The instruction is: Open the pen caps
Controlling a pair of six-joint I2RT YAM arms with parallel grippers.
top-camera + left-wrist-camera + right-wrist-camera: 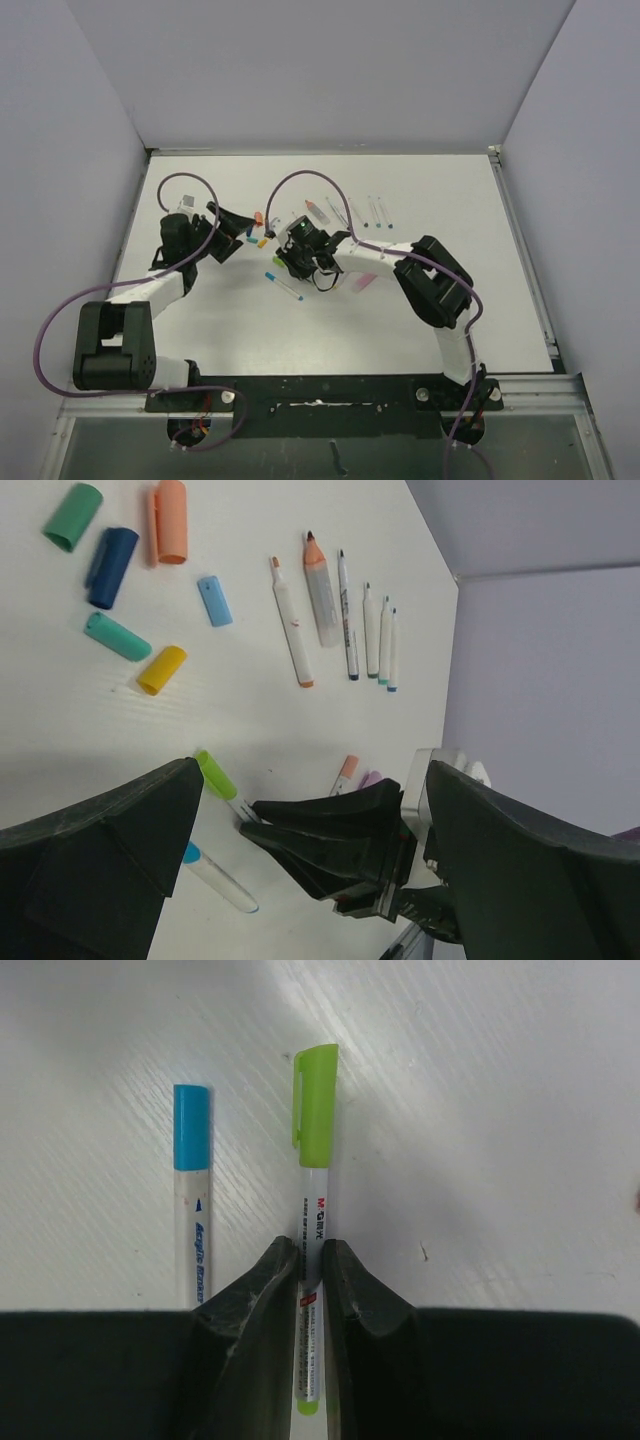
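My right gripper (310, 1246) is shut on the white barrel of a pen with a light green cap (315, 1095); the cap sticks out past the fingertips, still on the pen. A second white pen with a blue cap (191, 1125) lies just left of it. My left gripper (312, 780) is open wide and empty, facing the right gripper (246, 826); the green cap (215, 774) is close to its left finger (120, 830). In the top view the left gripper (232, 236) and right gripper (291, 251) are at mid-table.
Loose caps lie in a group: green (72, 516), dark blue (110, 567), orange (171, 520), light blue (214, 600), teal (117, 637), yellow (161, 669). Several uncapped pens (292, 620) lie in a row. An orange-capped pen (346, 772) and a purple one (370, 778) lie to the right of the right gripper's fingers.
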